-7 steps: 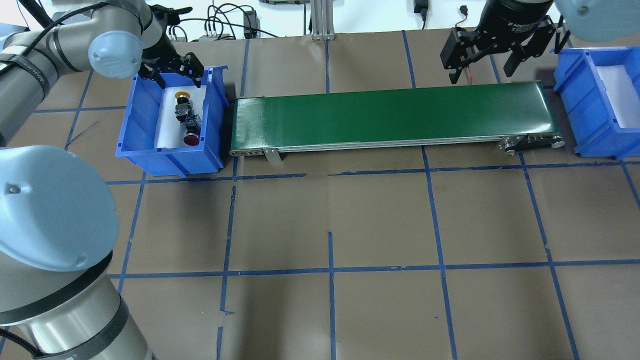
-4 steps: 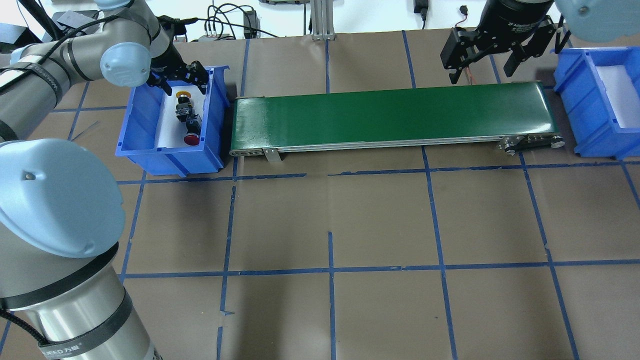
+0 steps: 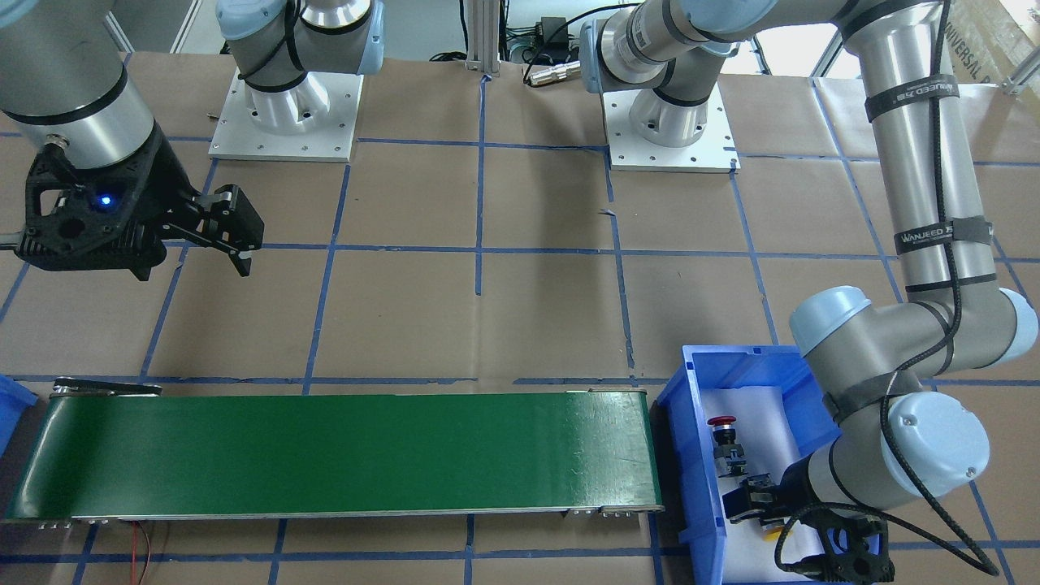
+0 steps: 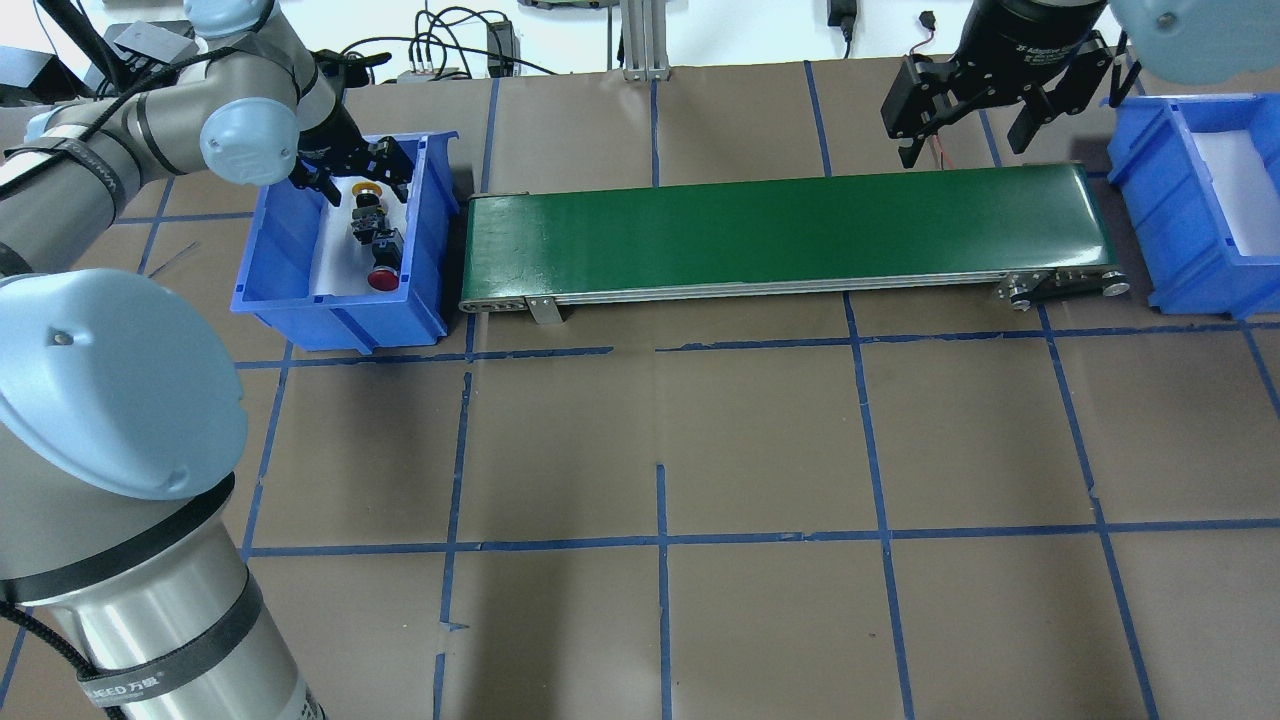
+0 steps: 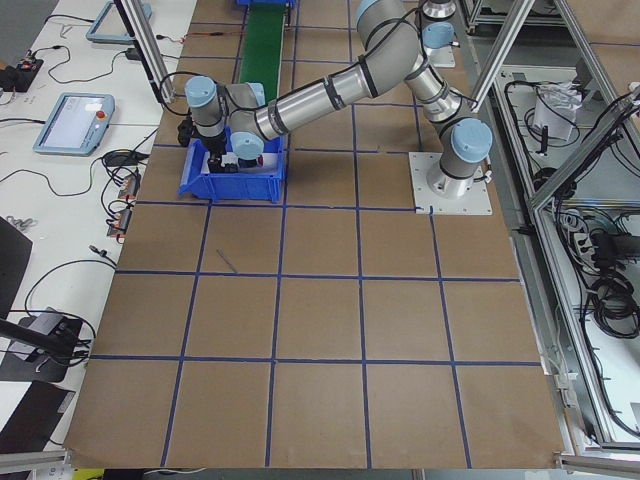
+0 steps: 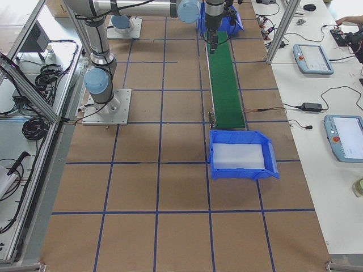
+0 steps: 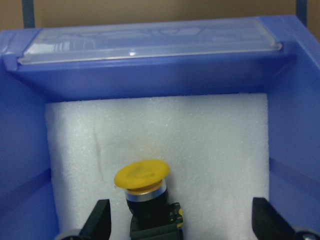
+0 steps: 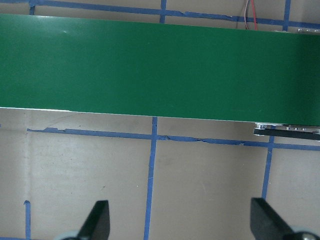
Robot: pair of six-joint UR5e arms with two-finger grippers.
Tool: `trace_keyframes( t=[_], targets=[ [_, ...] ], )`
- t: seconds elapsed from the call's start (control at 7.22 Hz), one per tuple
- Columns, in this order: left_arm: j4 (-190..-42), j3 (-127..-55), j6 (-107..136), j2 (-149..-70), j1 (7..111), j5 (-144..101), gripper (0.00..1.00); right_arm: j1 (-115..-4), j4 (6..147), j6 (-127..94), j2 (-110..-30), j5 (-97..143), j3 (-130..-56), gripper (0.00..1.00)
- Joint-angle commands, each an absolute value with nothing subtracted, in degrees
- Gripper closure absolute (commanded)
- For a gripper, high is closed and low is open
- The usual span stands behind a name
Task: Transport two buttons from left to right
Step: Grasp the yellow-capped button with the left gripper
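Note:
Two buttons lie on white foam in the left blue bin. The yellow-capped button is at the bin's far end. The red mushroom-capped button is at its near end, and their black bodies lie end to end. My left gripper is open and low inside the bin, with its fingers on either side of the yellow button's body, not touching it. My right gripper hangs open high above the belt's near edge, toward its right end, holding nothing.
A green conveyor belt runs between the left bin and a second blue bin with white foam at the right. Brown paper with blue tape lines covers the table. Cables lie along the far edge.
My left gripper has dropped from above the bin's far rim down into the bin, straddling the yellow button. The right arm and both buttons have not moved.

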State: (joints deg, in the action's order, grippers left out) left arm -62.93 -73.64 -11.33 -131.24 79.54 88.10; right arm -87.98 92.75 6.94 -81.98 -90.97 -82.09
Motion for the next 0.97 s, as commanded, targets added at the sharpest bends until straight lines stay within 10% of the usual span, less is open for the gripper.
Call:
trace_keyframes(
  t=[0.0, 0.28, 0.83],
  targets=[
    [-62.93, -73.65, -11.34, -131.48, 79.54, 88.07, 0.34, -87.98, 92.72, 6.94, -81.91, -90.97, -82.09, 0.0],
    [-62.93, -73.74, -11.16, -131.92, 79.45, 87.98, 0.86, -87.98, 92.72, 6.94, -81.91, -91.05, -82.09, 0.0],
    [-66.94, -72.34, -10.99, -128.0, 79.63, 88.85, 0.93, -87.98, 92.72, 6.94, -81.91, -91.05, -82.09, 0.0]
  ],
)
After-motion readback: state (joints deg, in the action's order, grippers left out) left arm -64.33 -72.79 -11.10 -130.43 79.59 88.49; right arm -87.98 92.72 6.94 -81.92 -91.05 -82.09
